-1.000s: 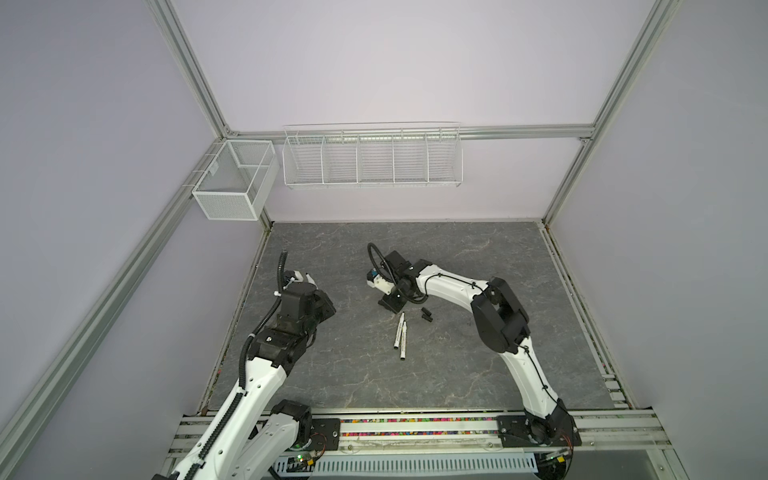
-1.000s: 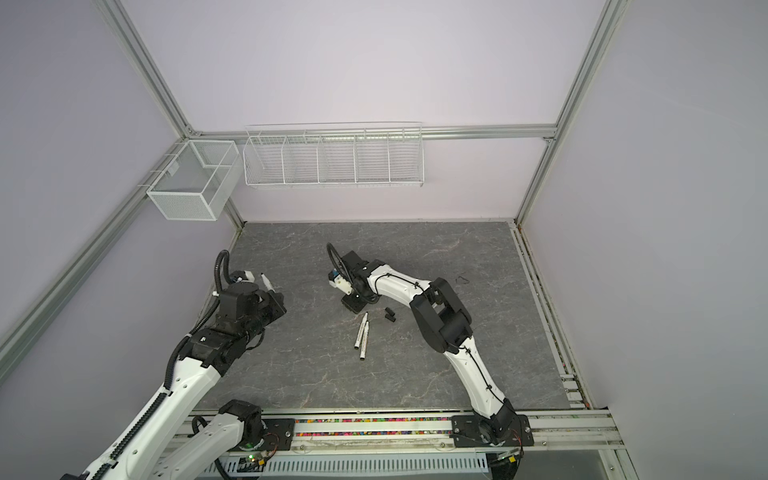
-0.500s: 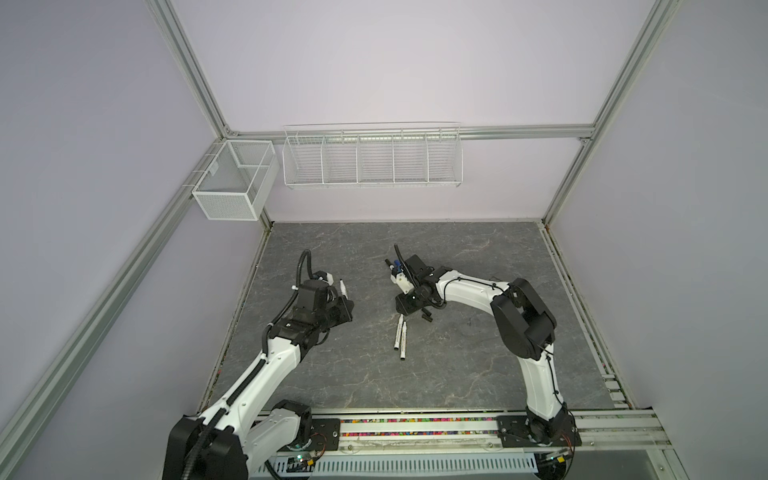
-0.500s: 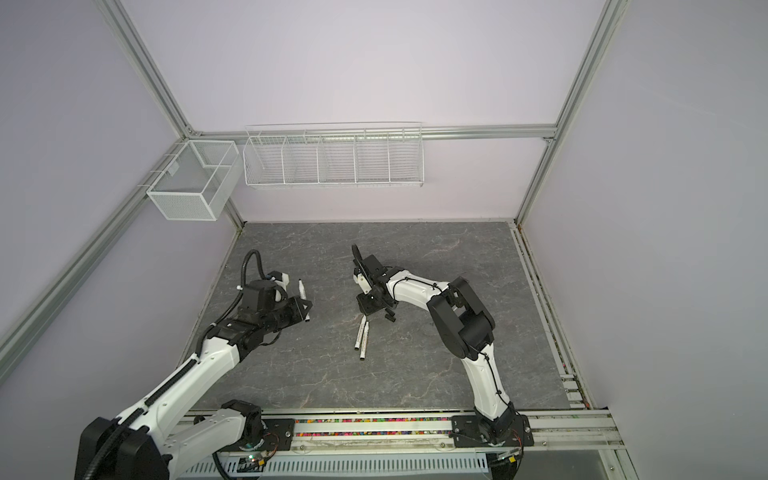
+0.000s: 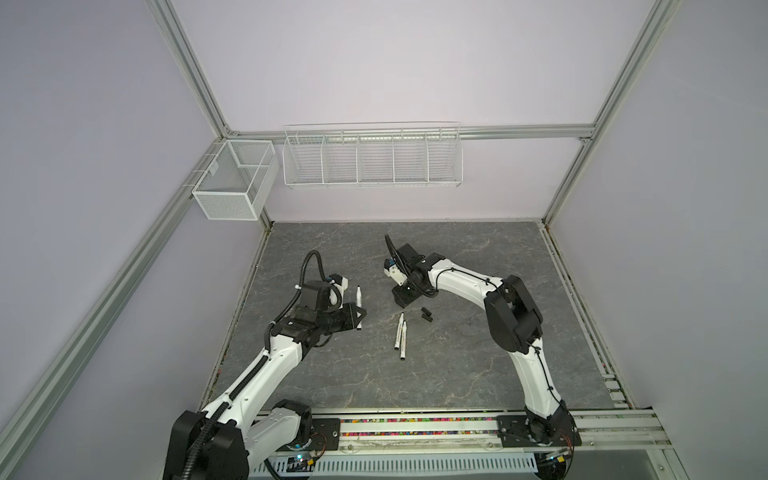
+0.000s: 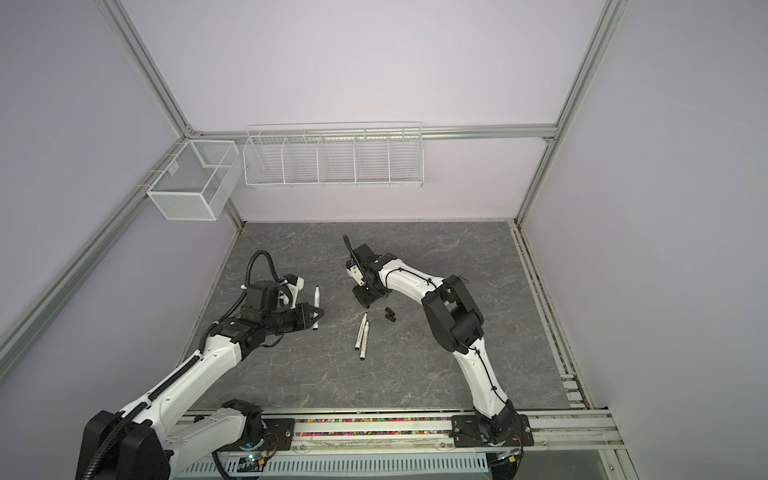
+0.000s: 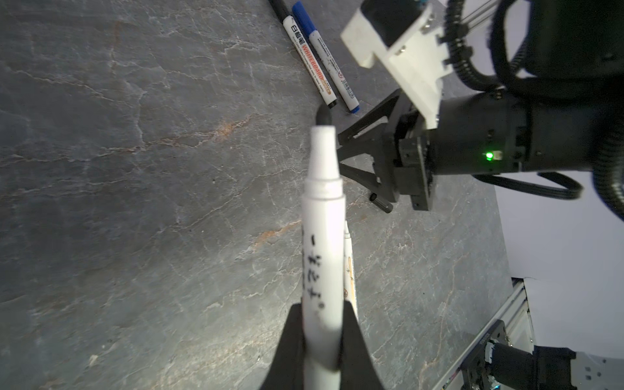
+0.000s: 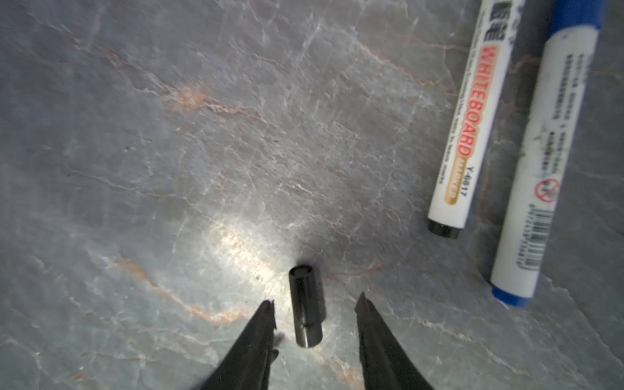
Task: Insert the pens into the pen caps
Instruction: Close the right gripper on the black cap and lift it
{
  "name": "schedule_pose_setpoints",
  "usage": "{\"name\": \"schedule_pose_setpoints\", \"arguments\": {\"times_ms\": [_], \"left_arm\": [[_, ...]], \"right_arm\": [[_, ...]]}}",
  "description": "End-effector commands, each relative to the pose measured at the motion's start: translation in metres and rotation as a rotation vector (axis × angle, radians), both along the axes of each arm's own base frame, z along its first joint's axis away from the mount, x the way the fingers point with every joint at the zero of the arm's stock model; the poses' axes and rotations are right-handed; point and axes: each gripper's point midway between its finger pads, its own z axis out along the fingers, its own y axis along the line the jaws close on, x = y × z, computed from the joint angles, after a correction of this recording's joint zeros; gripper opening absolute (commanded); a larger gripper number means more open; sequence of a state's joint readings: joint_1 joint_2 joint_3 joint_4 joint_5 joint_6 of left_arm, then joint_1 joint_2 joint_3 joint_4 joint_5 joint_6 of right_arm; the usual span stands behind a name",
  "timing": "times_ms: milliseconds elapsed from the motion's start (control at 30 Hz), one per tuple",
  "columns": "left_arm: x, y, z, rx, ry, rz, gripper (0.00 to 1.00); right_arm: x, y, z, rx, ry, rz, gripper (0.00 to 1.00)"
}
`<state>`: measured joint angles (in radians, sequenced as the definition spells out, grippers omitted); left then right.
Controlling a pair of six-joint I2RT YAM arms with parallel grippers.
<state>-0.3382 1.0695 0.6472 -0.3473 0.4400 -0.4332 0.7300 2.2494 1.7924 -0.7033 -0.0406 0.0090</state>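
Reaching in from its base at the near rail, the left arm slopes up and forward, and its wrist turns so that the left claw [image 7: 320, 324] points sideways toward the middle of the table [image 5: 457, 374]. Its jaws are pinched tight on the held pen [image 7: 322, 216], gripping the white barrel. The barrel runs on past the fingertips and ends in a bare dark nib with no cap on it. In both top views this pen stands nearly upright across the claw, nib above it.

The right arm climbs from its base to a high elbow. Its forearm stretches toward the middle, and the wrist bends down to aim the right claw [image 8: 315, 300] at the table. Its jaws stand partly apart and hold nothing. In the right wrist view a black cap [image 8: 305, 307] lies on its side between the two fingertips, touching neither, with its open mouth facing away from the claw.

Beyond the fingertips and off to one side, two pens lie side by side, nearly parallel. The black-plugged pen [image 8: 466, 128] is nearer the claw and the blue-plugged pen [image 8: 540, 169] is just past it. In a top view another cap [image 5: 428, 319] lies close by a first one, both just beside this claw; which of them sits between the jaws I cannot tell
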Motion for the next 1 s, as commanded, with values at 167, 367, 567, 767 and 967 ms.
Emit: {"name": "schedule_pose_setpoints", "arguments": {"times_ms": [167, 367, 567, 767, 967], "left_arm": [[-0.002, -0.003, 0.005, 0.017, -0.022, -0.033, 0.0], [0.0, -0.007, 0.005, 0.064, -0.045, -0.056, 0.0], [0.002, -0.027, 0.009, 0.101, -0.093, -0.123, 0.0], [0.006, -0.046, 0.02, 0.059, -0.147, -0.151, 0.0], [0.011, -0.055, 0.024, 0.046, -0.162, -0.144, 0.0]], "right_arm": [[-0.022, -0.007, -0.037, -0.237, 0.012, 0.15, 0.33], [-0.013, 0.005, -0.018, -0.152, -0.016, 0.091, 0.13], [0.02, 0.013, 0.104, 0.436, -0.025, -0.146, 0.11], [0.033, 0.006, 0.181, 0.9, 0.048, -0.247, 0.1], [0.021, 0.03, 0.21, 1.131, 0.152, -0.159, 0.1]]}}
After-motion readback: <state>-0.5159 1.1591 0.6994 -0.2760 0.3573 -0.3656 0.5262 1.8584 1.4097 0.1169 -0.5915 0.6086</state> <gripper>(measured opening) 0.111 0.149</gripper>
